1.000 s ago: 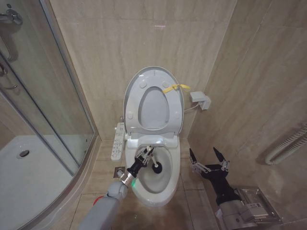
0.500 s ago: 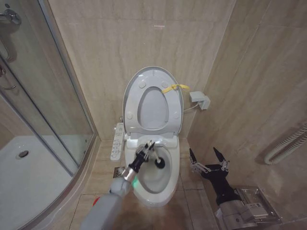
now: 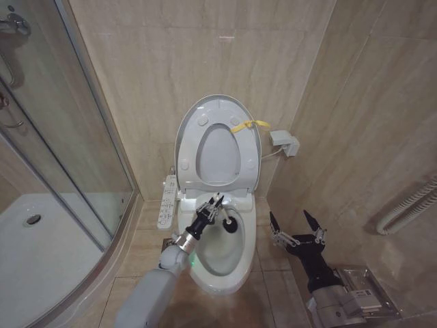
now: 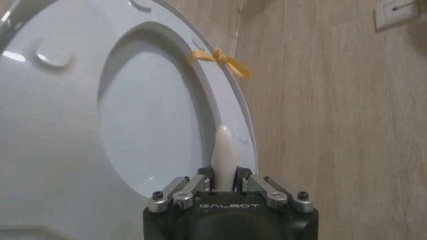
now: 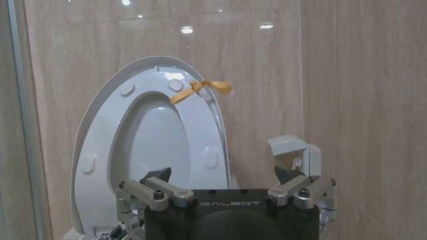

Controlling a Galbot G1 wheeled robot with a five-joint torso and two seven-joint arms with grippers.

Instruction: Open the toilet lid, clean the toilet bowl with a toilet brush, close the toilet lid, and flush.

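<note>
The toilet lid [image 3: 220,108] stands upright against the wall, with a yellow tag [image 3: 249,125] at its rim and the ring seat raised against it. Below lies the white toilet bowl [image 3: 240,256]. My left gripper [image 3: 212,207] is over the back of the bowl, shut on the toilet brush's white handle [image 4: 223,150]. The brush's dark head [image 3: 231,227] is inside the bowl near the back wall. The left wrist view shows the lid [image 4: 60,115] and tag [image 4: 217,56] close by. My right gripper [image 3: 297,229] hangs open to the right of the toilet, also seen as the right gripper [image 5: 223,179] facing the lid [image 5: 100,130].
A glass shower enclosure [image 3: 65,150] stands on the left with its white tray [image 3: 41,253]. A bidet control panel [image 3: 166,201] sits on the bowl's left side. A small white wall box [image 3: 285,142] and a corrugated hose [image 3: 410,205] are on the right wall.
My left gripper has pushed the brush toward the back of the bowl, and its head has slid back and a little to the right. The right arm has not moved.
</note>
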